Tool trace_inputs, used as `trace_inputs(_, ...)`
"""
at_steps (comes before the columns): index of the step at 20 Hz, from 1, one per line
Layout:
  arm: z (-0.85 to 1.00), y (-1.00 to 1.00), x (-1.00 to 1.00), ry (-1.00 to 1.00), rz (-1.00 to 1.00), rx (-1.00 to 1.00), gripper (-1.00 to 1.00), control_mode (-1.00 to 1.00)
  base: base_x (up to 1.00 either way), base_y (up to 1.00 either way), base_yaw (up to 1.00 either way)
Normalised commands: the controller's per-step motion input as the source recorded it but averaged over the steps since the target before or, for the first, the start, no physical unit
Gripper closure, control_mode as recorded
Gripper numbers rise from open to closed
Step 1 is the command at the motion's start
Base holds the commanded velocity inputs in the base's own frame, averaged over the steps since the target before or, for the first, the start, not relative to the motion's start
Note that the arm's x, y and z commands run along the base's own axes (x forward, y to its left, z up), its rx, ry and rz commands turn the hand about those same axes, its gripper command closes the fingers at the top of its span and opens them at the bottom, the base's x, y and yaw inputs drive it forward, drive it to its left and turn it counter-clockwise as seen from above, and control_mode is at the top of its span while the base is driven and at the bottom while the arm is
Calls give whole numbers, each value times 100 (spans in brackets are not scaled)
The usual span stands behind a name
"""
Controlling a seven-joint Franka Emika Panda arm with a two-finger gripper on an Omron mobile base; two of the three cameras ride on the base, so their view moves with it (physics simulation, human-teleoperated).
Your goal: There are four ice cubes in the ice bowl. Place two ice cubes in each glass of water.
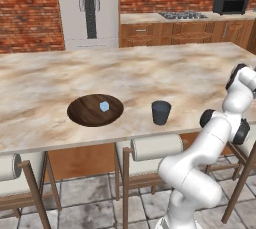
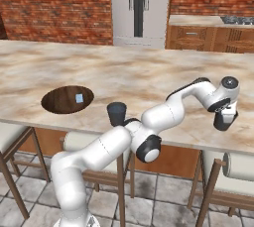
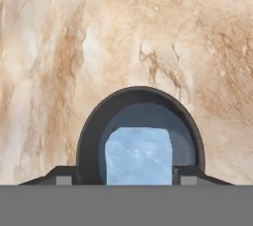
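The ice bowl (image 1: 95, 109) (image 2: 67, 99), wide and dark wood, lies on the marble counter with one pale blue ice cube (image 1: 104, 106) (image 2: 79, 98) in it. One dark glass (image 1: 161, 112) (image 2: 117, 113) stands to the right of the bowl. A second glass (image 2: 224, 124) (image 3: 141, 106) stands far right near the counter's front edge, with my gripper (image 2: 225, 117) (image 3: 126, 180) straight above its mouth. In the hand view another ice cube (image 3: 138, 155) sits over that glass's opening, between the fingertips (image 3: 63, 179) with a gap on each side. The jaws stand open.
Stools with pale cushions (image 1: 152, 148) (image 2: 240, 166) line the counter's (image 1: 50, 83) near edge below the arm. Behind the counter are a fridge (image 1: 89, 8), wooden cabinets with a stove (image 1: 182, 15) and a black microwave (image 1: 230, 4).
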Motion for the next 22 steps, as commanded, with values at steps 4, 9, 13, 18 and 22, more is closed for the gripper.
trace_inputs(4,23,-5,0,0,2,3,-100,-100,0,0,0)
trace_inputs(9,36,0,2,0,2,3,-100,-100,0,0,0)
trace_inputs(13,53,3,2,0,3,2,-100,-100,0,0,0)
trace_inputs(18,28,23,-18,0,8,1,-100,-100,0,0,0)
trace_inputs(22,25,41,-36,10,13,2,-100,-100,0,0,0)
